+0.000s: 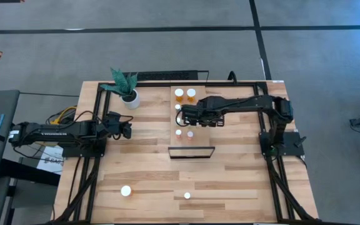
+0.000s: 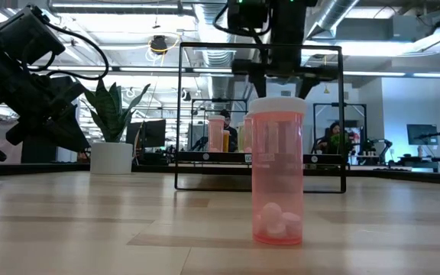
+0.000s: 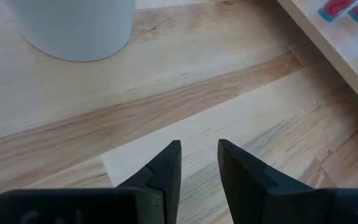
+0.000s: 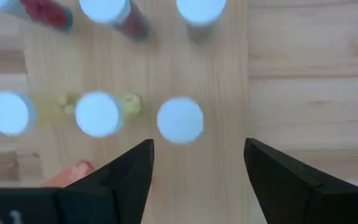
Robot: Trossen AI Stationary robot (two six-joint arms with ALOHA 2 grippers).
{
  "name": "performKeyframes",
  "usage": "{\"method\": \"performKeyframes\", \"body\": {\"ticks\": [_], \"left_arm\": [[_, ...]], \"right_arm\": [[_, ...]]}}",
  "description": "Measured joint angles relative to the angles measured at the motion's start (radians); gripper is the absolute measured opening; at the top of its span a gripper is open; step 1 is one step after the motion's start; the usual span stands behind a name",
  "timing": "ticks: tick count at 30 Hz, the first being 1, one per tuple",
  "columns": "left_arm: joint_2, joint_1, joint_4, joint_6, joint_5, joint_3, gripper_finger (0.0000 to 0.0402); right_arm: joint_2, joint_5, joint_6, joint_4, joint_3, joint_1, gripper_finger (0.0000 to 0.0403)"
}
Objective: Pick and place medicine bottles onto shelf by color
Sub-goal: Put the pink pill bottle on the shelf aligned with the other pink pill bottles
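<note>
- Right end effector (image 1: 180, 115) hangs over the shelf (image 1: 200, 128), above its right edge; its two dark fingers (image 4: 124, 177) stand wide apart and hold nothing.
- Seen from the right wrist, a white-capped bottle (image 4: 180, 120) stands on the shelf board just ahead of the gap between those fingers, clear of both.
- Two more white caps sit beside it in the same row, (image 4: 97, 113) and (image 4: 9, 113), and further caps line the far row, one of them at (image 4: 199, 10).
- From above, two larger orange bottles stand at the back end of the shelf, (image 1: 179, 94) and (image 1: 191, 95), close to each other.
- Smaller bottles (image 1: 190, 134) stand nearer the black frame (image 1: 192, 152) at the shelf's front end.
- Left end effector (image 1: 125, 130) waits over the bare desk (image 1: 142, 175), between the shelf and the left arm's base, fingers (image 3: 166, 171) drawn narrow with nothing between them.
- White pot with a green plant (image 1: 130, 98) stands at the back of the desk, left of the shelf.
- Two bottles remain on the desk's front part, well apart from the shelf: one at (image 1: 125, 190) and one at (image 1: 187, 195).
- In the low view a pink-orange bottle (image 2: 277, 172) with a white cap stands upright close to the camera, pale tablets in its bottom.
</note>
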Motion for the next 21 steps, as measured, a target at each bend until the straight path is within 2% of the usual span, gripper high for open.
{"method": "performKeyframes", "body": {"ticks": [7,10,16,21], "left_arm": [[0.000,0.000,0.000,0.000,0.000,0.000,0.0091],[0.000,0.000,0.001,0.000,0.000,0.000,0.0091],[0.000,0.000,0.000,0.000,-0.001,0.000,0.0091],[0.000,0.000,0.000,0.000,0.000,0.000,0.0091]], "right_arm": [[-0.060,-0.019,0.005,-0.056,0.000,0.065,0.0272],[-0.097,-0.008,0.069,-0.102,-0.002,0.106,0.0271],[-0.151,0.066,0.394,-0.300,-0.001,0.220,0.0270],[-0.149,0.063,0.692,-0.425,-0.002,0.358,0.0270]]}}
